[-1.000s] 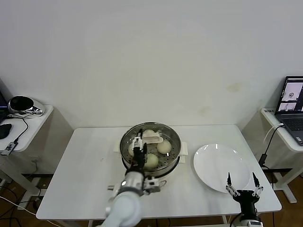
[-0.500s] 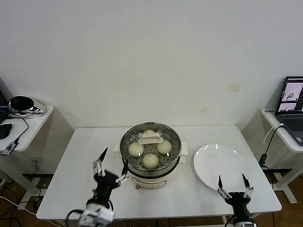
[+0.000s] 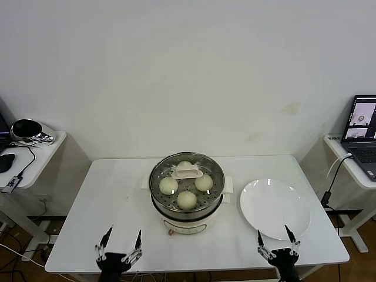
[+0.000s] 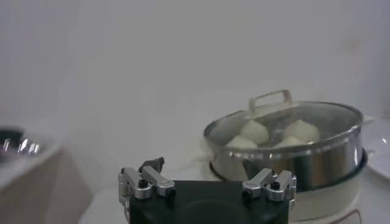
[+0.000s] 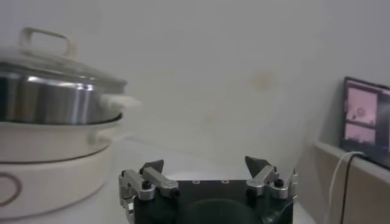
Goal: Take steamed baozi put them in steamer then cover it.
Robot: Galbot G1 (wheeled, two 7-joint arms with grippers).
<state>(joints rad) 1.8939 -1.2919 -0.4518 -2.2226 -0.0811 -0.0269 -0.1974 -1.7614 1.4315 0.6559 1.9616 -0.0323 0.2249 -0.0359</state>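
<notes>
Four buns (image 3: 187, 200) sit inside the steamer (image 3: 187, 202), which stands mid-table, with a glass lid (image 3: 187, 171) with a white handle already on it. Task looks finished or nearly so, judging from the lid being seated. Left gripper (image 3: 120, 245) is at the table's front edge, well in front and to the left of the steamer, fingers spread, holding nothing. Right gripper (image 3: 274, 238) is at the front edge too, just in front of the empty white plate (image 3: 275, 208) that lies to the right of the steamer, also spread and empty. Step in hand is likely pulling clear: back both arms away low and straight, clear of the plate rim and the steamer base, and leave the lid undisturbed.
</notes>
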